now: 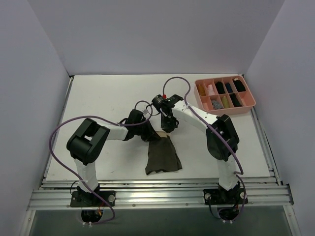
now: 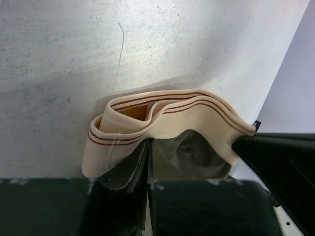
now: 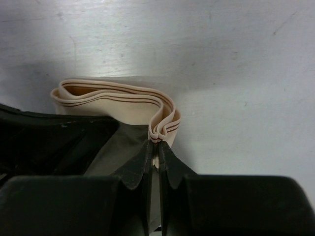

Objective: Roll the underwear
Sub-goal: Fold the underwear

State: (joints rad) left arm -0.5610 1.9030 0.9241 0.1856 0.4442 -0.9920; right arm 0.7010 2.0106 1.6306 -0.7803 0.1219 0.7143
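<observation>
Left gripper: the fingers are pressed nearly together on the left end of the tan waistband, which bunches and loops up just beyond the tips. The pinch looks shallow, catching only the band's lower edge. Risk: when you pull or lift, that end could slide out, since doubled elastic tends to spring. Underwear: the band loops slack between the two pairs of fingers. The olive body trails flat on the table behind the fingers, toward the arm bases. Risk: that slack could make the first turn wrinkle or roll crooked, and uneven travel of your two sides would give a cone, not a roll. Right gripper: the fingers are closed on a tight fold at the right end of the band, with cloth sandwiched at the very tips. Risk: a tip-only hold may let go when the wrist turns. The grippers sit close together, the left one a dark mass just beside the right fingers, so drawing them inward invites a knock. Pink compartment tray: well apart, to the right of the right gripper's fingers; no hazard, I judge.
</observation>
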